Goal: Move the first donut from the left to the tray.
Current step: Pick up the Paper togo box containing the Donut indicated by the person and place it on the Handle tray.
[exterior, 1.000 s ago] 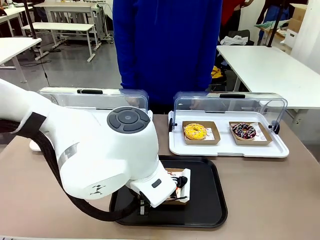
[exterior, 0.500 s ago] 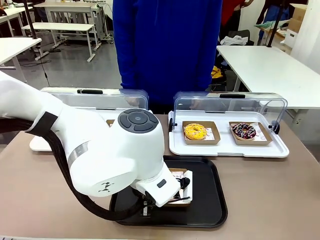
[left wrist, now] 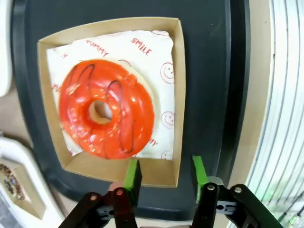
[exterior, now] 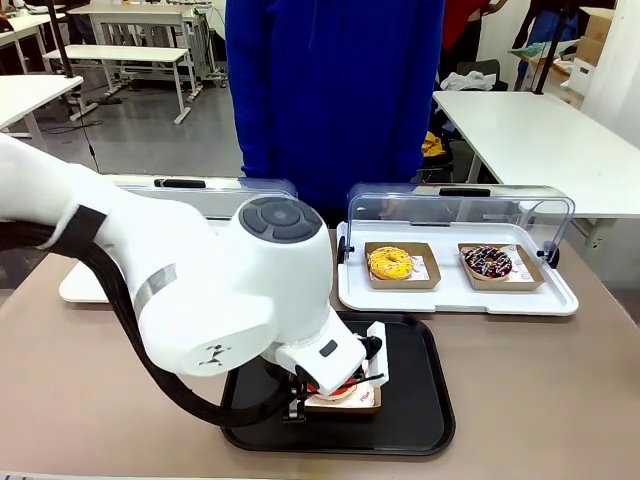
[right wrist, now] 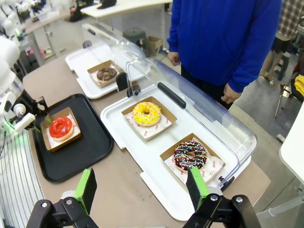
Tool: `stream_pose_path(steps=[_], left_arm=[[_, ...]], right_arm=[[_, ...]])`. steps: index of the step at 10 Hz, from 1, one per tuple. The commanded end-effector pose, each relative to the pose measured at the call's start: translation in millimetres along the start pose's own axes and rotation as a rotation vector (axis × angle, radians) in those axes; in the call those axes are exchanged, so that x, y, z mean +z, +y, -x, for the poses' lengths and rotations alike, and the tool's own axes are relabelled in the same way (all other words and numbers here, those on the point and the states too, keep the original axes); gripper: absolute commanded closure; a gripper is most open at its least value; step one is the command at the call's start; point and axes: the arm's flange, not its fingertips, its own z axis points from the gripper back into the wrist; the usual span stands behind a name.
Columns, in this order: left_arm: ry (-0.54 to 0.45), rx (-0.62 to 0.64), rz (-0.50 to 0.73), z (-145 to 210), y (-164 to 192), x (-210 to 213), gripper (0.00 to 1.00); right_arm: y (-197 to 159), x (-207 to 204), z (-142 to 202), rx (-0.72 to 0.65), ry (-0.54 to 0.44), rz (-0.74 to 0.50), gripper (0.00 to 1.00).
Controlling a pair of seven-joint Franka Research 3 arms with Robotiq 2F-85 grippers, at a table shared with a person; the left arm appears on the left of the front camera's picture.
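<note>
The red-iced donut (left wrist: 107, 114) lies in its brown cardboard holder (left wrist: 156, 173) on the black tray (left wrist: 204, 71). My left gripper (left wrist: 166, 172) hangs open just above the holder's near edge. One green pad (left wrist: 133, 173) is over that edge, the other is over bare tray beside the holder's corner, and nothing is gripped. In the front view the left arm covers much of the tray (exterior: 410, 400), and a strip of the donut (exterior: 335, 388) shows under the wrist. My right gripper (right wrist: 141, 190) is open and high above the table, looking down on the donut (right wrist: 61, 127) and tray (right wrist: 90, 152).
A white tray (exterior: 460, 295) with a raised clear lid holds a yellow donut (exterior: 390, 262) and a sprinkled chocolate donut (exterior: 488, 262). A second white tray (right wrist: 85, 61) carries a brown donut (right wrist: 106, 73). A person in blue (exterior: 335, 100) stands at the far side.
The left gripper has opened and let go of the holder, which now rests on the tray. The wrist has shifted slightly, and the red donut shows beneath it.
</note>
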Motion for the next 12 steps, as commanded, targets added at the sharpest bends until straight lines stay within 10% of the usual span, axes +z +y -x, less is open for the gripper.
stream_pose_path(steps=[1, 12], left_arm=[[0.008, 0.029, 0.008, 0.9, -0.4, 35.8, 0.00], [-0.003, 0.019, -0.014, -4.4, 5.0, 60.4, 0.00]], right_arm=[[-2.5, -1.1, -2.7, 0.021, -0.038, -0.002, 0.00], [-2.5, -1.1, -2.7, 0.021, -0.038, -0.002, 0.00]])
